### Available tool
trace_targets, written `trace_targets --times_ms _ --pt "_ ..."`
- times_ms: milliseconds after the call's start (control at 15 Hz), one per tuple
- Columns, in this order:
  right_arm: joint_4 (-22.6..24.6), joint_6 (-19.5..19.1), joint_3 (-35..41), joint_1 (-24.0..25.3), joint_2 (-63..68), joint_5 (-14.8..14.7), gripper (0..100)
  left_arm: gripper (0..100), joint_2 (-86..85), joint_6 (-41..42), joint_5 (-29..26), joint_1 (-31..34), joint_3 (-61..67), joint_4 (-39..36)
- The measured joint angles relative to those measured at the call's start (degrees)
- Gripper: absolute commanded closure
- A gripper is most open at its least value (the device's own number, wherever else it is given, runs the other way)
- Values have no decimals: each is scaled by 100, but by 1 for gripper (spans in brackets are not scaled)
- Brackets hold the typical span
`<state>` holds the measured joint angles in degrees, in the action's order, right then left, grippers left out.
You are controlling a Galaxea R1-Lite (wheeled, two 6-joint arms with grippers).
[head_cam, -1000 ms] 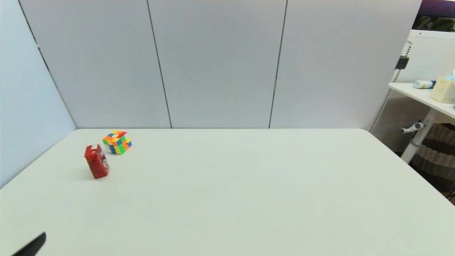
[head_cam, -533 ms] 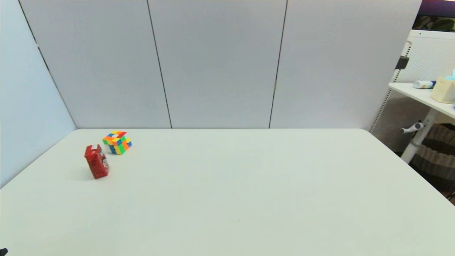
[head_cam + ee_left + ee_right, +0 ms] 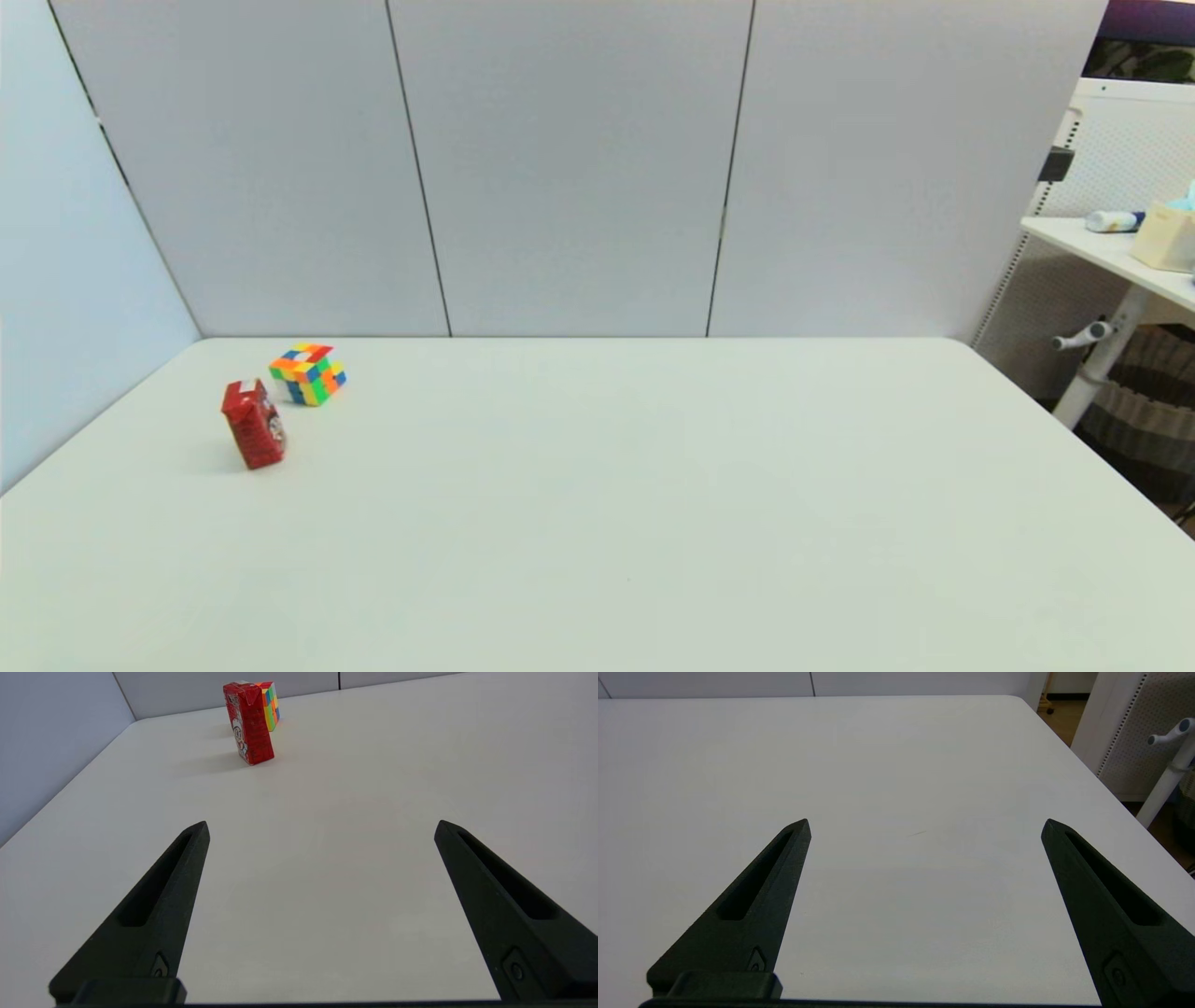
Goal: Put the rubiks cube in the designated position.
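Both grippers sit low over the near part of the white table (image 3: 653, 523), out of the head view and seen only through their own wrist cameras. On the left side, the left gripper (image 3: 321, 828) has its two black fingers (image 3: 159, 900) spread wide with nothing between them, only bare tabletop beneath. It points toward the far left corner, where the two objects stand well apart from it. Likewise the right gripper (image 3: 926, 826) is spread wide and holds nothing (its fingers (image 3: 752, 900) frame a plain stretch of table with a faint dark mark on it), and it faces the right half of the surface.

Far back on the left of the table, close to the grey partition wall (image 3: 560, 168), the rubiks cube (image 3: 308, 373) rests flat, its scrambled coloured squares facing up and forward. Just in front of it and slightly to its left stands the red carton-shaped box (image 3: 253, 423), upright with a slight lean. From the left wrist view the box partly hides the cube behind it; whether the two touch cannot be told
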<state>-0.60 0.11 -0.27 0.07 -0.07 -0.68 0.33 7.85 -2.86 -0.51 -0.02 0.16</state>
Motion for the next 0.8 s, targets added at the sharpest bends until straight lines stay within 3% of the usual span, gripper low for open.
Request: trace_targets --times_ms 400,800 --pt "0 -1 0 0 0 0 0 0 -43 -177 -11 -1 2 17" --pt "-2 -1 0 0 0 -2 0 0 -40 661 -135 7 -9 -16"
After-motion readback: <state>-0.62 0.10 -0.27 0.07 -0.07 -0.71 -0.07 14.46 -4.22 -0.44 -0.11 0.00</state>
